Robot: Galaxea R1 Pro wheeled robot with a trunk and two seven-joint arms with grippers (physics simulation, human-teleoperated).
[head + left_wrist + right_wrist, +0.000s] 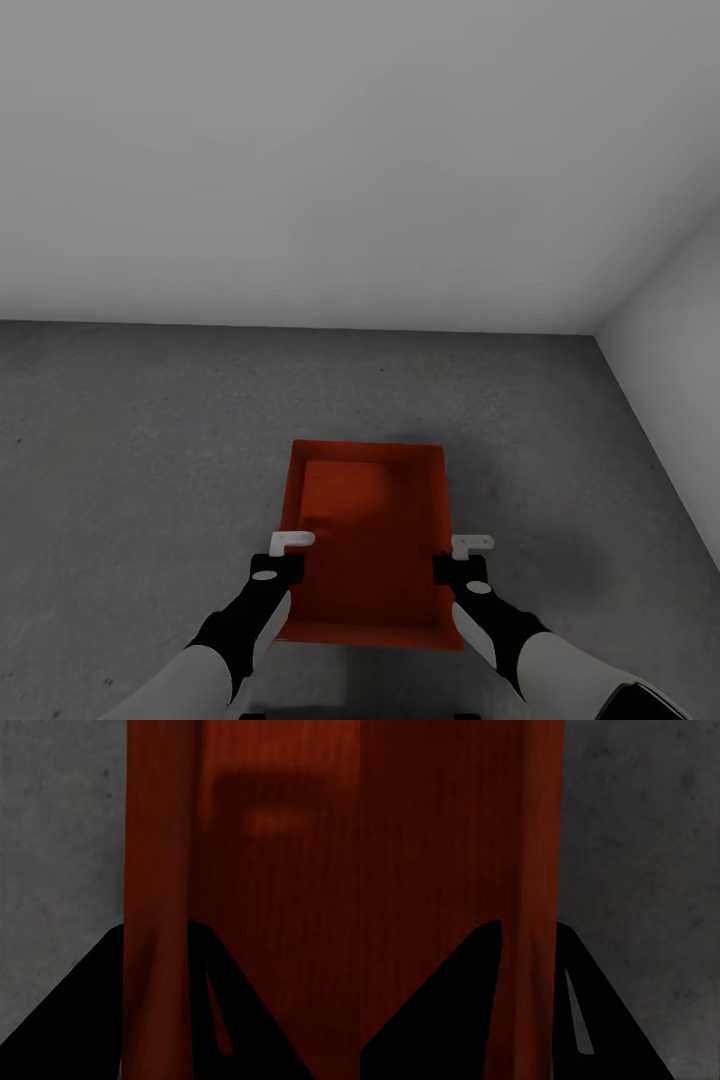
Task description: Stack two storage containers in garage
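Both claws, left (pixel 291 543) and right (pixel 472 545), tight on container (pixel 370 520) walls (opposite sides)

Through your left wrist camera, the left gripper (pixel 159 982) has its two dark fingers (pixel 82 1020) astride the orange-red storage container (pixel 277 870) wall, which runs up the middle of the frame. The container's inside fills the right half; mottled grey floor (pixel 60 832) fills the upper left.

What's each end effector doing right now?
Left end effector: closed on the storage container's left wall.
Right end effector: closed on its right wall.
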